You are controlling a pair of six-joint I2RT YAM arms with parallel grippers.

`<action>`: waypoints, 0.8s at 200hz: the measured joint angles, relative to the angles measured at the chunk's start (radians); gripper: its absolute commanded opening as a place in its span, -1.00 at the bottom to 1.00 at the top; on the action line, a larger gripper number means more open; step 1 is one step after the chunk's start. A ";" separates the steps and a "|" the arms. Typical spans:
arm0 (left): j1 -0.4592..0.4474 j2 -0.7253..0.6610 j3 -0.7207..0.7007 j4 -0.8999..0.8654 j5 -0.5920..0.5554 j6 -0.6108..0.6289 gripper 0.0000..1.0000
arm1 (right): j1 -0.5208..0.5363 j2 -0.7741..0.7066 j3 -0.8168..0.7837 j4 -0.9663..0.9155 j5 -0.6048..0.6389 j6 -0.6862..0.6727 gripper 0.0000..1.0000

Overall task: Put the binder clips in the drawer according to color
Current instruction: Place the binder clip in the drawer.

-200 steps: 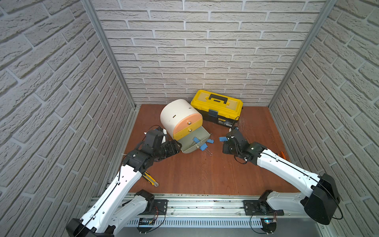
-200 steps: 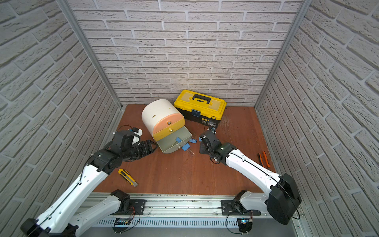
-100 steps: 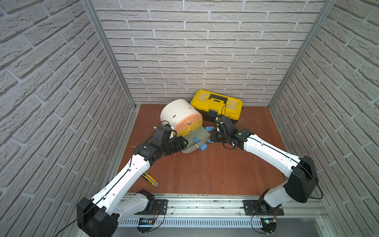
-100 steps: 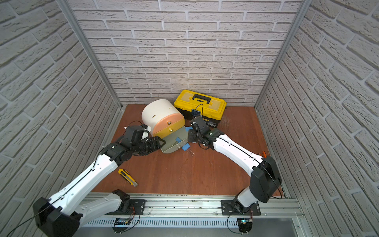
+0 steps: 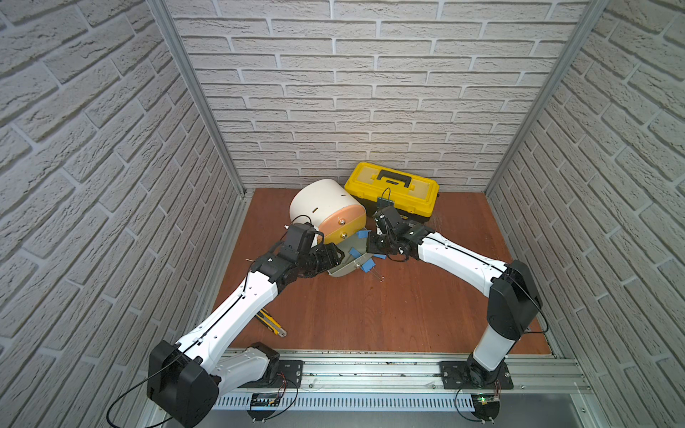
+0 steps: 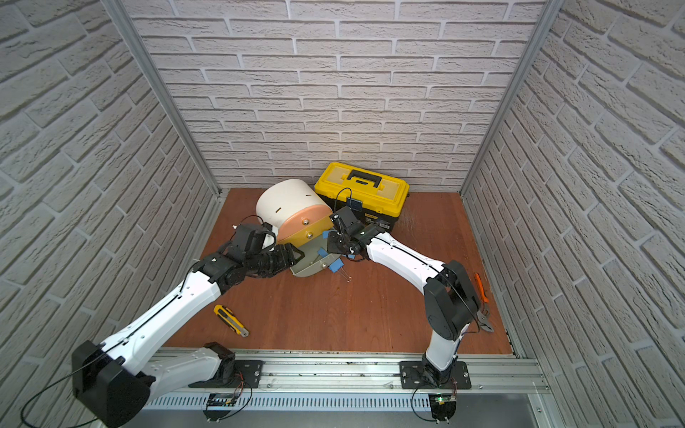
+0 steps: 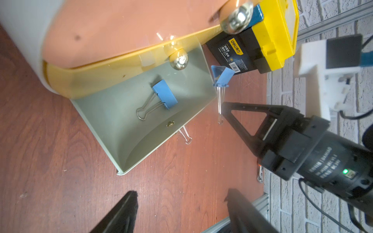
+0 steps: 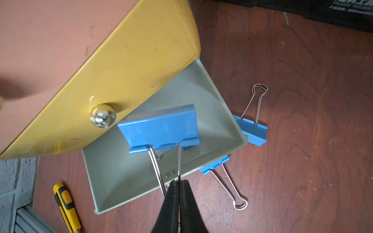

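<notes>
The white drum-shaped drawer cabinet [image 5: 318, 203] stands at the back, its grey bottom drawer [image 5: 339, 269] pulled open. My right gripper [image 8: 178, 185] is shut on one wire handle of a blue binder clip [image 8: 161, 126], which hangs over the open drawer's right part. Another blue clip [image 7: 164, 96] lies inside the drawer. Two more blue clips [image 8: 252, 131] [image 8: 215, 166] lie on the floor against the drawer's outer wall. My left gripper [image 7: 181, 199] is open and holds nothing, just off the drawer's left side [image 5: 339, 254].
A yellow-black toolbox [image 5: 393, 189] stands behind the right arm, close to the cabinet. A yellow utility knife [image 6: 230, 320] lies on the wooden floor under the left arm. Orange-handled pliers [image 6: 482, 300] lie by the right wall.
My right gripper has carried the blue clip leftward from the floor beside the drawer to over the open drawer. The left arm has reached forward to the drawer's left side.
</notes>
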 measured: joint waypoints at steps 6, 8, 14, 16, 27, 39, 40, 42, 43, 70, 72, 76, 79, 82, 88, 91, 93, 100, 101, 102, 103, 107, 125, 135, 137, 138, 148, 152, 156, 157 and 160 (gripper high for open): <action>0.000 0.000 0.000 0.001 0.000 0.000 0.49 | 0.000 0.008 0.007 0.000 -0.003 0.001 -0.96; 0.000 0.000 0.000 0.001 0.001 0.000 0.49 | 0.000 0.010 0.009 0.000 -0.003 0.001 -0.95; 0.000 0.000 0.000 0.002 0.001 0.000 0.49 | 0.000 0.015 0.015 0.000 -0.005 0.004 -0.95; 0.000 0.000 0.000 0.002 0.002 0.000 0.49 | 0.000 0.017 0.017 0.000 -0.006 0.004 -0.95; 0.000 0.000 0.000 0.003 0.002 0.000 0.49 | 0.000 0.027 0.029 0.000 -0.010 0.005 -0.95; 0.000 0.000 0.000 0.005 0.003 0.000 0.49 | 0.000 0.038 0.041 0.000 -0.013 0.006 -0.96; 0.000 0.000 0.000 0.005 0.003 0.000 0.49 | 0.000 0.038 0.042 0.000 -0.013 0.007 -0.95; 0.000 0.000 0.000 0.005 0.002 0.000 0.49 | 0.000 0.040 0.044 0.000 -0.013 0.007 -0.95; 0.000 0.000 0.000 0.005 0.003 0.000 0.49 | 0.000 0.040 0.045 0.000 -0.013 0.007 -0.95; 0.000 0.000 0.000 0.006 0.003 0.000 0.49 | 0.000 0.052 0.050 0.000 -0.014 0.009 -0.94; 0.000 0.000 0.000 0.006 0.003 0.000 0.49 | 0.000 0.052 0.050 0.000 -0.014 0.009 -0.93; 0.000 0.000 0.000 0.007 0.003 0.000 0.49 | 0.000 0.053 0.050 0.001 -0.014 0.009 -0.92; 0.000 0.000 0.000 0.006 0.003 0.000 0.50 | 0.000 0.053 0.050 0.001 -0.014 0.010 -0.91; 0.000 0.000 0.000 0.006 0.003 0.000 0.50 | 0.000 0.054 0.050 0.001 -0.014 0.010 -0.91; 0.000 0.000 0.000 0.006 0.003 0.000 0.50 | 0.000 0.055 0.050 0.001 -0.015 0.012 -0.89; 0.000 0.000 0.000 0.006 0.003 0.000 0.50 | 0.000 0.056 0.050 0.001 -0.014 0.013 -0.87; 0.000 0.000 0.000 0.006 0.003 0.000 0.50 | 0.000 0.056 0.050 0.001 -0.014 0.014 -0.86; 0.000 0.000 0.000 0.006 0.003 0.000 0.50 | 0.000 0.058 0.050 0.001 -0.015 0.016 -0.82; 0.000 0.000 0.000 0.006 0.003 0.000 0.50 | 0.000 0.058 0.050 0.001 -0.014 0.015 -0.81; 0.000 0.000 0.000 0.007 0.003 0.000 0.50 | 0.000 0.058 0.050 0.001 -0.014 0.015 -0.81; 0.000 0.000 0.000 0.006 0.003 0.000 0.50 | 0.000 0.058 0.050 0.001 -0.015 0.016 -0.81; 0.000 0.000 0.000 0.006 0.003 0.000 0.50 | 0.000 0.058 0.050 0.001 -0.015 0.018 -0.79; 0.000 0.000 0.000 0.006 0.003 0.000 0.50 | 0.000 0.060 0.050 0.001 -0.015 0.024 -0.73; 0.000 0.000 0.000 0.006 0.003 0.000 0.51 | 0.000 0.060 0.050 0.001 -0.014 0.026 -0.72; 0.000 0.000 0.000 0.006 0.003 0.000 0.51 | 0.000 0.060 0.050 0.001 -0.015 0.026 -0.73; 0.000 0.000 0.000 0.006 0.003 0.000 0.51 | 0.000 0.060 0.050 0.001 -0.014 0.026 -0.72; 0.000 0.000 0.000 0.006 0.003 0.000 0.51 | 0.000 0.060 0.050 0.001 -0.014 0.026 -0.72; 0.000 0.000 0.000 0.006 0.003 0.000 0.51 | 0.000 0.060 0.050 0.001 -0.014 0.026 -0.72; 0.000 0.000 0.000 0.006 0.003 0.000 0.51 | 0.000 0.060 0.050 0.001 -0.014 0.026 -0.72; 0.000 0.000 0.000 0.006 0.003 0.000 0.51 | 0.000 0.060 0.050 0.001 -0.014 0.026 -0.72; 0.000 0.000 0.000 0.006 0.003 0.000 0.51 | 0.000 0.060 0.050 0.001 -0.014 0.026 -0.72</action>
